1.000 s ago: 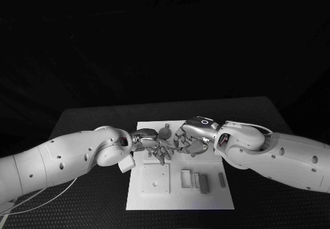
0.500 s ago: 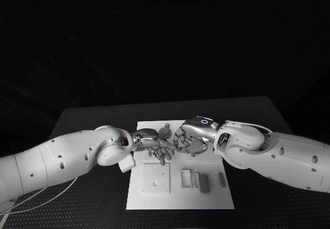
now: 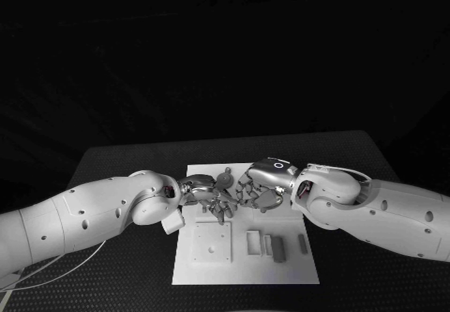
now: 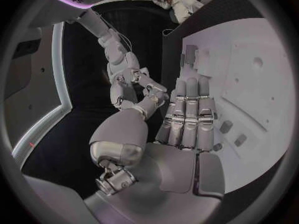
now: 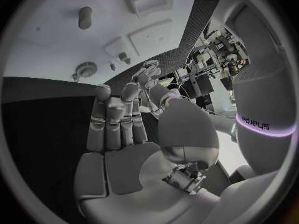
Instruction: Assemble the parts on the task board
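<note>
Task board (image 3: pixel 246 272) sitting centre of the black table (image 3: pixel 112 162), lower middle of head frame. Grey parts lying on its lower right area: a long bar (image 3: pixel 278 249), a thin piece (image 3: pixel 303 244) right of it, pale upright pieces (image 3: pixel 253 242) just left. Square raised block (image 3: pixel 212 244) occupying the board's lower left. Small round part (image 3: pixel 226 178) showing at the board's upper section, just above the hands.

Left hand (image 3: pixel 208 197) coming in from frame left, hovering over the board's upper half, fingers (image 4: pixel 187 115) lying straight and side by side in the left wrist view, nothing seen in them. Right hand (image 3: pixel 255 193) coming in from frame right, meeting the left over the same spot, fingers (image 5: pixel 112 117) curled and close together in the right wrist view, nothing seen in them either. Fingertips overlapping in head view; contact between the two hands or with the round part: cannot tell.
</note>
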